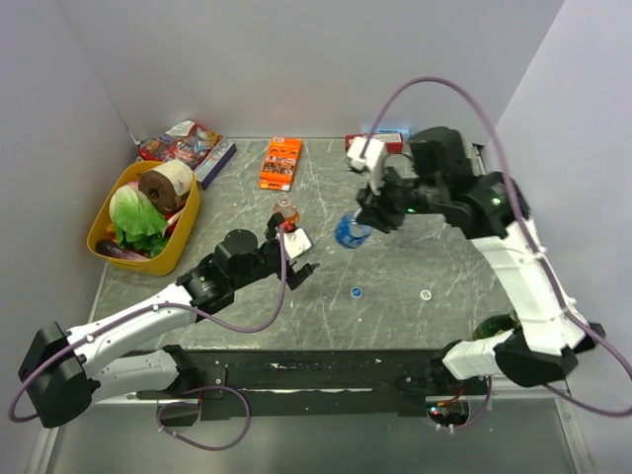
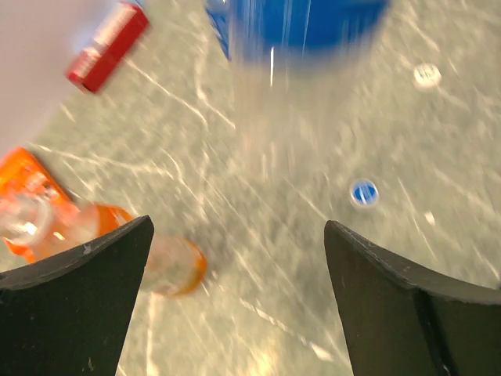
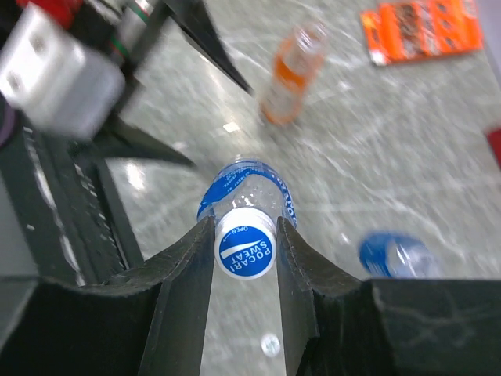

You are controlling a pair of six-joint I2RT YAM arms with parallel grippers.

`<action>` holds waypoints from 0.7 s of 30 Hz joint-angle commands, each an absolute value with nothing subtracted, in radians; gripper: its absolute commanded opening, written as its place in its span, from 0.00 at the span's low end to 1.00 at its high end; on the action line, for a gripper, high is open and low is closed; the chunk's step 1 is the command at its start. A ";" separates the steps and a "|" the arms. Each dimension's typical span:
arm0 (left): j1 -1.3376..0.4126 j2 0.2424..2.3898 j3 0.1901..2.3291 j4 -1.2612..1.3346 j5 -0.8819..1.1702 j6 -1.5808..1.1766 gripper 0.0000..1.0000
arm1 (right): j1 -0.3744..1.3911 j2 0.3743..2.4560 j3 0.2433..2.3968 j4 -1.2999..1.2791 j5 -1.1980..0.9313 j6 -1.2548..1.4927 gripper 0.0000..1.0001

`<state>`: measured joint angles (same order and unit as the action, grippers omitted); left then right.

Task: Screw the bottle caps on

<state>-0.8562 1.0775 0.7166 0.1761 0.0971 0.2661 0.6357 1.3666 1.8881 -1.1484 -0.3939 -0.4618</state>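
My right gripper (image 3: 244, 225) is shut on the blue-and-white cap (image 3: 244, 249) that sits on a clear blue-label bottle (image 3: 249, 186); from above, this bottle (image 1: 351, 232) hangs tilted under the gripper (image 1: 367, 212). My left gripper (image 2: 237, 227) is open with nothing between its fingers. It hovers (image 1: 296, 262) just in front of the bottle with orange liquid (image 1: 286, 212), whose base (image 2: 168, 265) shows beside the left finger. A loose blue cap (image 1: 355, 292) and a whitish cap (image 1: 426, 294) lie on the table. Another blue-label bottle (image 3: 395, 254) stands to the right, hidden under the right arm in the top view.
A flat orange box (image 1: 280, 163) lies at the back centre. A yellow basket (image 1: 104, 212) with greens and a roll stands at the far left, with packets (image 1: 188, 146) behind it. Small red and blue boxes (image 1: 380, 138) sit at the back right near the wall.
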 commanded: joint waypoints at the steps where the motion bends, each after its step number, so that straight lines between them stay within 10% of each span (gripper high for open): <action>1: -0.818 1.032 0.695 0.057 0.242 0.259 0.96 | 0.555 1.290 1.867 -1.255 -0.315 -0.544 0.00; 21: -0.807 1.037 0.742 0.023 0.281 0.305 0.96 | -0.052 1.250 1.488 -0.990 -0.403 -0.663 0.00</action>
<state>-0.8112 1.0439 0.6907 0.0227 0.2535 0.3046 -0.0135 1.2186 1.4998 -1.1366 -0.3706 -0.6552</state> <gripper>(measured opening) 0.961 0.408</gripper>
